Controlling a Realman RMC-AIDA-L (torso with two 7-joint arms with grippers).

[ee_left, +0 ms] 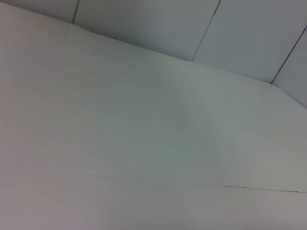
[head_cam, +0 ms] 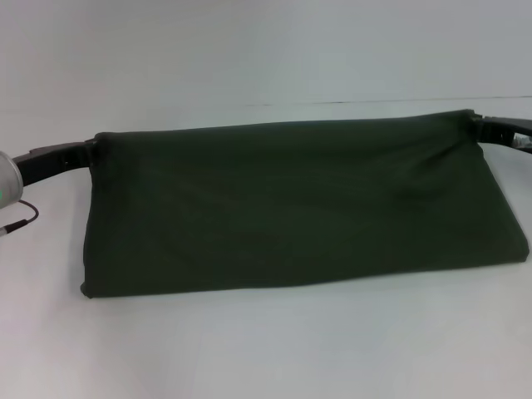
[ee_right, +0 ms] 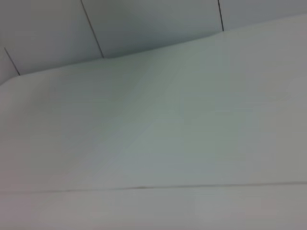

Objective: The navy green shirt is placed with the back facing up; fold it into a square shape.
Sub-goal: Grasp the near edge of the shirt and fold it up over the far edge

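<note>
- Left gripper (head_cam: 90, 148), black and slender, reaches in from the left side of the head view and is clamped on the upper left corner of the large dark olive-green short-sleeved cotton shirt (head_cam: 299, 208).
- Right gripper (head_cam: 478, 125), also black, comes in from the right side and is pinched onto the shirt's upper right corner.
- Between the two grippers the shirt's top edge runs nearly straight, stretched taut, and the cloth spreads out below it as one wide band.
- Its lower edge rests on the plain white table (head_cam: 266, 349); the lower left corner sits near the front, and the lower right corner reaches almost to the right border of the head view.
- Only a plain side of the shirt shows: no letters, print, brand mark or label can be read anywhere on it.
- Soft creases fan down from the upper right corner.
- At the far left a thin dark cable (head_cam: 21, 218) loops over the table beside the left arm's pale grey wrist housing.
- Both wrist views show only white table surface with a thin seam line, and pale wall panels behind it; neither shows the shirt or any fingers.
</note>
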